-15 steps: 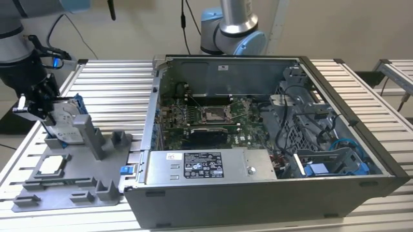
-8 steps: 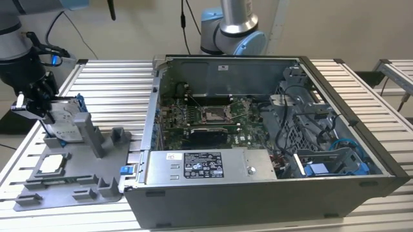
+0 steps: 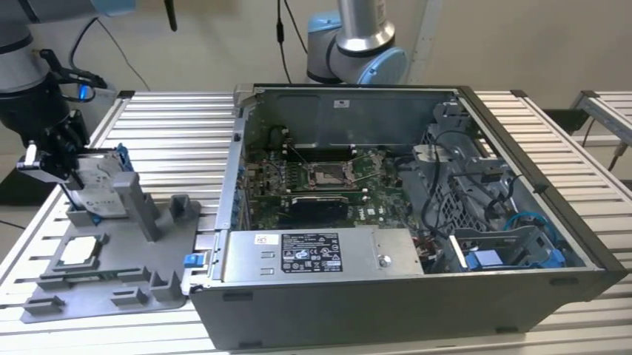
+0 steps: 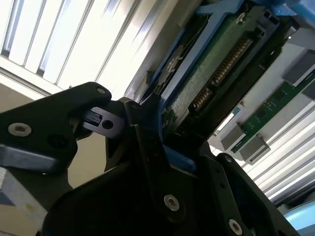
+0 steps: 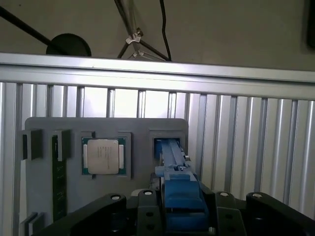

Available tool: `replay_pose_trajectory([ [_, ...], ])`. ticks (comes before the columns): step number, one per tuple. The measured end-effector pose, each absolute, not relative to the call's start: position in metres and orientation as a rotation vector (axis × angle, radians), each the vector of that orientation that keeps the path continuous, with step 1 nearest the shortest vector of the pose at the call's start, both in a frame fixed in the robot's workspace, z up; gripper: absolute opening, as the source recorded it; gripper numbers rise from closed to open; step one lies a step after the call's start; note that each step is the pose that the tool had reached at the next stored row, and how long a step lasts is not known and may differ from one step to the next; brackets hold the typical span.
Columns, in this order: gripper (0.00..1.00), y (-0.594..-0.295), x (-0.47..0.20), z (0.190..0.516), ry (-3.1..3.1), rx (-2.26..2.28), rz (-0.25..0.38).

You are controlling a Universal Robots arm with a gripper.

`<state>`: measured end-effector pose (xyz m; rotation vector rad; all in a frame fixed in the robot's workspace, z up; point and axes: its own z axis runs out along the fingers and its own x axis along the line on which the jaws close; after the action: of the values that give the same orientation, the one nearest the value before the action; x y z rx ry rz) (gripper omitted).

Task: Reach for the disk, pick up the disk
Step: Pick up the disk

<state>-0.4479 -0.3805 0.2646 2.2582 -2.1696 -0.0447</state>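
gripper (image 3: 74, 177) jaws pinching disk (image 3: 102, 185) edge; disk upright at grey fixture (image 3: 118, 285) on slatted surface (image 3: 177, 133), 9 o'clock of open case (image 3: 395, 310) in exterior view; chip (image 5: 103, 156) seated in fixture.

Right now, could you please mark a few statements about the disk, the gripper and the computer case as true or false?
1. The gripper is closed on the disk. True.
2. The disk lies flat inside the computer case. False: it stands on edge at the grey fixture tray, outside the case.
3. A processor chip sits in the tray. True.
4. The case is closed. False: it is open, with the motherboard showing.
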Motion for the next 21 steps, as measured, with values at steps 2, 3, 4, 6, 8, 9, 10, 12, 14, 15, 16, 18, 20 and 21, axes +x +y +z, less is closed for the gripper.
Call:
replay_pose_trajectory([
  [2,0.0,-0.3805,-0.448,0.2647,-2.17,2.258,-0.045],
  [3,0.0,-0.3805,-0.448,0.2647,-2.17,2.258,-0.045],
  [4,0.0,-0.3806,-0.448,0.2645,-2.169,2.258,-0.045],
  [6,0.0,-0.3806,-0.4481,0.2632,-2.169,2.258,-0.045],
  [8,0.0,-0.3806,-0.4481,0.2625,-2.169,2.258,-0.045],
  [9,0.0,-0.3805,-0.4481,0.2625,-2.169,2.258,-0.045],
  [10,0.0,-0.3805,-0.4481,0.2625,-2.169,2.258,-0.045],
  [12,0.0,-0.3805,-0.4481,0.2623,-2.169,2.258,-0.045],
  [14,0.0,-0.3805,-0.4481,0.2623,-2.169,2.258,-0.045],
  [15,0.0,-0.3806,-0.4481,0.2623,-2.169,2.258,-0.045],
  [16,0.0,-0.3805,-0.4481,0.2623,-2.169,2.258,-0.045],
  [18,0.0,-0.3805,-0.4481,0.2622,-2.169,2.258,-0.044],
  [20,0.0,-0.3804,-0.4481,0.262,-2.168,2.256,-0.039],
  [21,0.0,-0.3804,-0.4481,0.2621,-2.167,2.256,-0.039],
])
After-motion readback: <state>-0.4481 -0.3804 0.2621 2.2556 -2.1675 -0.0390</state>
